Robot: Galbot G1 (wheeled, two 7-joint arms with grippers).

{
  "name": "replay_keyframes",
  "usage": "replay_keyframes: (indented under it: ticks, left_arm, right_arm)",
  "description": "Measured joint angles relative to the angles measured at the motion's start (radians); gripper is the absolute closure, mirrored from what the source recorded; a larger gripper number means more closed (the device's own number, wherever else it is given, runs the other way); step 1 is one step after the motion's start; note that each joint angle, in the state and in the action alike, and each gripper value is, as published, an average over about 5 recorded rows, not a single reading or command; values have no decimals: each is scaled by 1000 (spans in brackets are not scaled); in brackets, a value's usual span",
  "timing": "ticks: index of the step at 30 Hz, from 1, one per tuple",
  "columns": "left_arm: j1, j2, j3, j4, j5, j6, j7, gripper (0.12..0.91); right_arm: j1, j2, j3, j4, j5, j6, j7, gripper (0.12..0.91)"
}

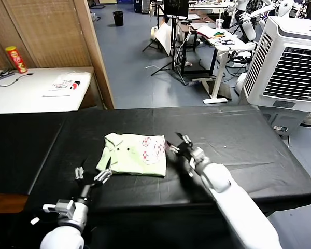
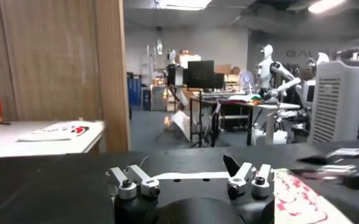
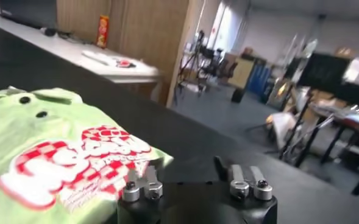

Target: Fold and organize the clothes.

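The pale green T-shirt (image 1: 132, 154) lies folded into a rectangle on the black table (image 1: 238, 150), its red-and-white patch (image 1: 153, 149) facing up at its right end. My left gripper (image 1: 93, 174) is open and empty, just off the shirt's front left corner. In the left wrist view (image 2: 187, 173) the shirt's edge (image 2: 185, 176) lies beyond the fingers. My right gripper (image 1: 179, 143) is open and empty at the shirt's right edge. In the right wrist view (image 3: 188, 176) one finger (image 3: 147, 182) is beside the shirt's corner (image 3: 45, 140).
A white side table (image 1: 20, 93) at the back left holds a white printed item (image 1: 65, 85) and a red can (image 1: 15, 58). A wooden screen (image 1: 57, 31) stands behind it. A white air cooler (image 1: 290, 62) stands at the right, past the table.
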Motion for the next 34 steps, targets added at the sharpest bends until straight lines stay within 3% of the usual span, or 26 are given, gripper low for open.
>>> replay_keyframes:
  ticks: [4, 9, 15, 23, 26, 34]
  left_arm:
    - [28, 19, -2, -26, -3, 19, -18, 232]
    - [100, 46, -16, -71, -2, 9, -51, 232]
    - [237, 53, -46, -131, -1, 7, -68, 232]
    - [383, 64, -101, -200, -73, 88, -92, 232]
    - [416, 70, -126, -211, -84, 96, -86, 232]
    - [455, 73, -159, -217, -106, 103, -81, 232]
  right_arm:
    - [-216, -34, 78, 209, 31, -7, 106, 246]
    - [-508, -27, 176, 433, 40, -3, 223, 228]
    - [-769, 10, 282, 618, 70, -29, 311, 227]
    - [-982, 45, 365, 766, 104, -111, 427, 227]
    - [-1042, 50, 384, 795, 113, -117, 451, 227]
    - [-1105, 51, 398, 817, 116, -123, 456, 227]
